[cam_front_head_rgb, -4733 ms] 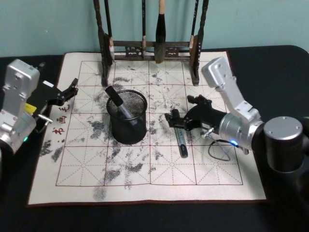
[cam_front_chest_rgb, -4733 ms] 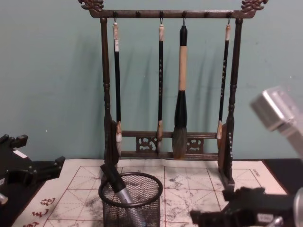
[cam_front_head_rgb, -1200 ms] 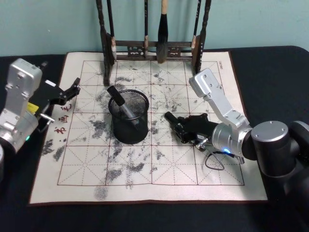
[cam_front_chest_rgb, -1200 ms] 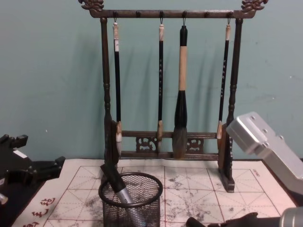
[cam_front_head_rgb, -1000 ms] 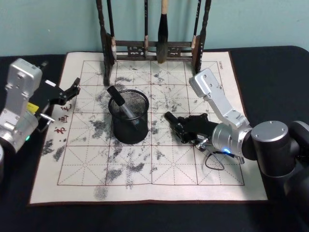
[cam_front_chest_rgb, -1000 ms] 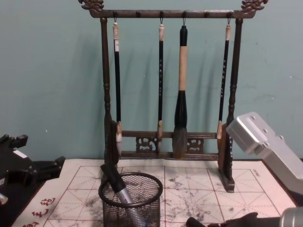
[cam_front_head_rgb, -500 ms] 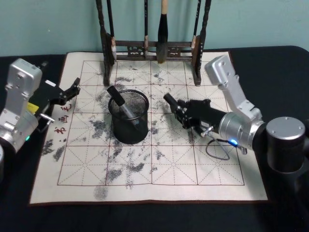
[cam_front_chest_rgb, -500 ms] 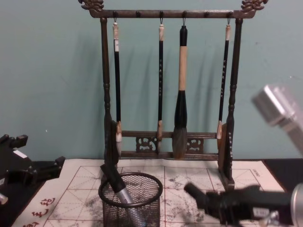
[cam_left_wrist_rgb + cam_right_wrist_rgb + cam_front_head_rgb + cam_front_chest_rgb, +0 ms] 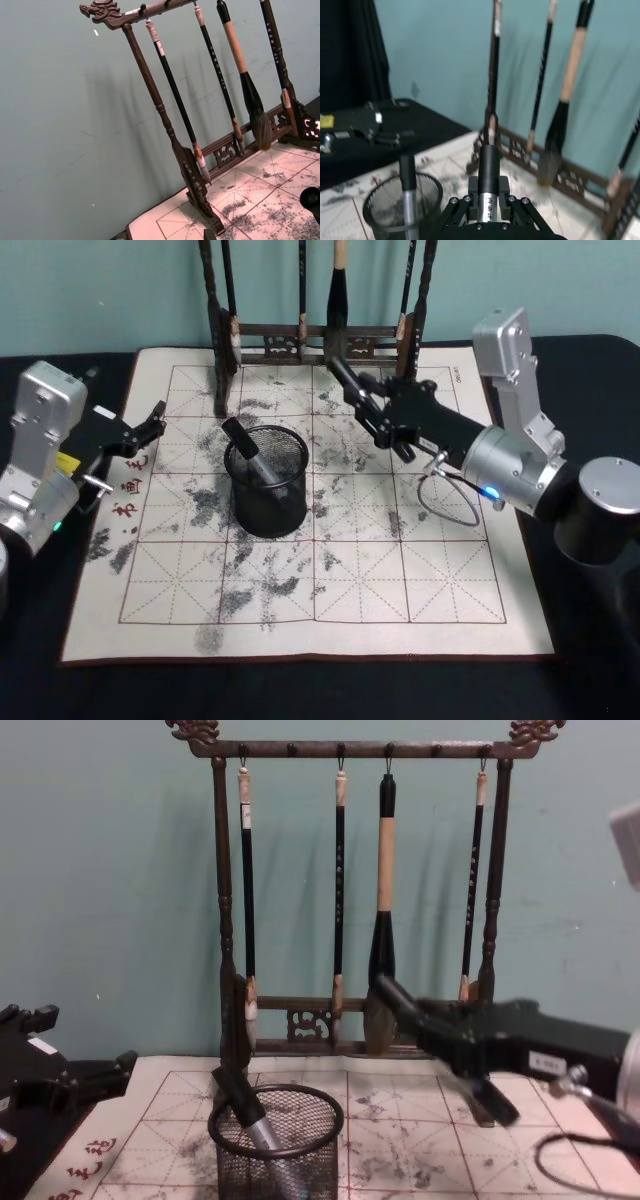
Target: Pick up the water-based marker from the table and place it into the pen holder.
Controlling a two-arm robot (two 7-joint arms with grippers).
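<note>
Clamps the water-based marker (image 9: 345, 378) mid-barrel between closed fingers of the right gripper (image 9: 372, 410) — light, stiff, probably slick — dark end jutting past the fingertips, pen holder (image 9: 262, 515) lower and leftward of them, left gripper (image 9: 145, 428) parked well apart.

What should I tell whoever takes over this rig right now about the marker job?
Right gripper: shut on the water-based marker, held in the air over the mat, beyond and to the right of the pen holder.
Left gripper: open, parked at the mat's left edge.
Done: marker picked up.
Left: bring it over the holder and drop it in. Another marker already leans inside.
</note>
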